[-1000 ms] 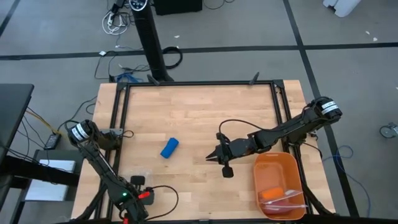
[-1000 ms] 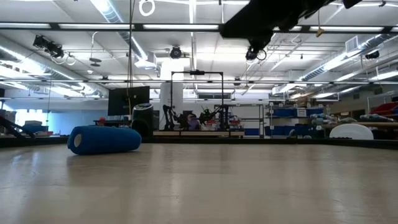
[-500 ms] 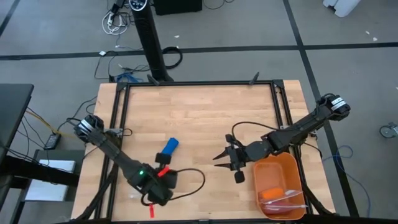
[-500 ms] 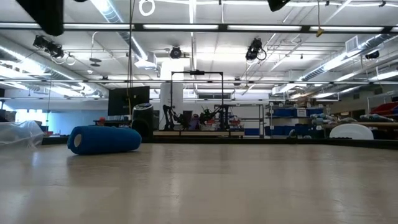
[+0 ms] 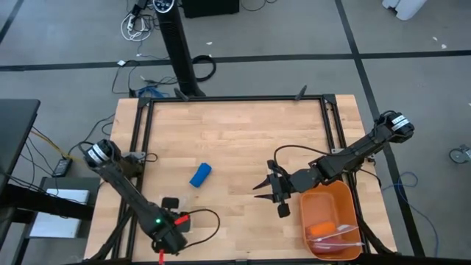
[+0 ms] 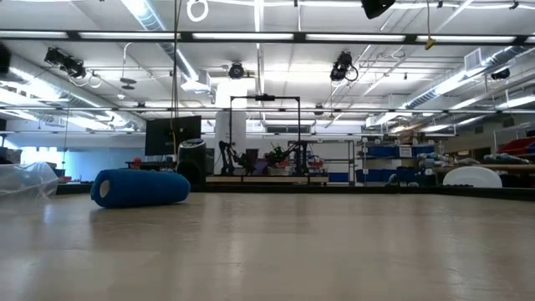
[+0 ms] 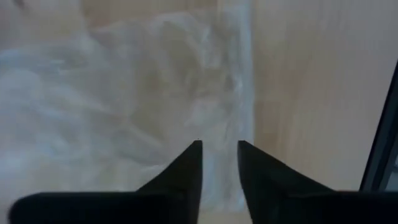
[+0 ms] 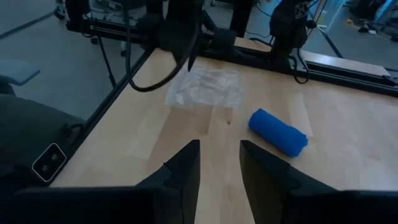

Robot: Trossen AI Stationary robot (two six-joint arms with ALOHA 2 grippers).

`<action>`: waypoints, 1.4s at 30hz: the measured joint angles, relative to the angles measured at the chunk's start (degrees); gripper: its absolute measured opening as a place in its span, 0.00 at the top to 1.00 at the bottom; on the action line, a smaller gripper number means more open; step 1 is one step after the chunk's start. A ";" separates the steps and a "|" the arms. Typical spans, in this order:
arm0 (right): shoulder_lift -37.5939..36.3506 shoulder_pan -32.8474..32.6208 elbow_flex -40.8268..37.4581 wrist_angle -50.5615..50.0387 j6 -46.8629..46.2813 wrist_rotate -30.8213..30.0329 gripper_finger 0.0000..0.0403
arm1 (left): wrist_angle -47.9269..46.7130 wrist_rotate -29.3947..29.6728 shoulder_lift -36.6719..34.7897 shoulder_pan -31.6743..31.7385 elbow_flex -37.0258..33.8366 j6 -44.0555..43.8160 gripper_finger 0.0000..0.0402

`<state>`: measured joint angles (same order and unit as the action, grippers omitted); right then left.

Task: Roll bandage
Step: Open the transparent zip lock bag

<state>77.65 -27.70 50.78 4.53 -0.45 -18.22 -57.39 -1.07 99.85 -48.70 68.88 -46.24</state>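
The bandage (image 5: 200, 175) is a short blue roll lying on its side on the wooden table (image 5: 235, 132), left of the middle. It also shows in the low view (image 6: 140, 187) and the right wrist view (image 8: 278, 132). My right gripper (image 5: 259, 184) hangs open above the table to the roll's right, pointing toward it (image 8: 217, 155). My left gripper (image 5: 168, 221) is near the front left corner and points down. It is open (image 7: 221, 152) over a clear plastic bag (image 7: 124, 93) that lies flat on the table (image 8: 205, 87).
An orange tray (image 5: 346, 195) stands at the front right, close behind my right gripper, with an orange piece and clear plastic in it. Black rails (image 5: 235, 99) frame the table. The far half of the tabletop is bare wood.
My right gripper has gone a little toward the table's right edge and up, out of the low view's top. My left gripper swung toward the bandage and then back toward the near left corner. The clear bag now shows at the left edge of the low view.
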 joint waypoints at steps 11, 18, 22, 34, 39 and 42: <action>0.00 0.00 0.00 0.41 -1.01 0.02 0.72 | 17.53 0.77 0.00 -2.04 -10.25 -10.00 0.61; 0.02 0.00 0.00 0.40 -1.03 0.01 0.72 | 22.51 0.81 -0.36 -2.09 -13.12 -11.27 0.62; 0.04 0.00 0.00 0.40 -1.03 -0.07 0.72 | 21.43 1.23 -0.28 -2.09 -13.16 -10.89 0.72; 0.02 0.00 0.00 1.12 -1.12 -0.20 0.71 | 11.45 -1.13 -4.12 -0.44 -3.23 0.36 0.98; 0.00 0.00 0.00 3.14 3.70 -0.20 0.70 | 5.23 6.41 -10.05 3.64 2.98 6.24 0.99; 0.00 -0.02 0.04 4.91 7.03 -0.22 0.69 | 5.70 11.39 -13.62 7.86 5.41 12.35 0.99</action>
<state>77.65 -27.73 50.82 9.43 6.58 -18.44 -51.70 10.32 86.24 -40.84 74.30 -33.89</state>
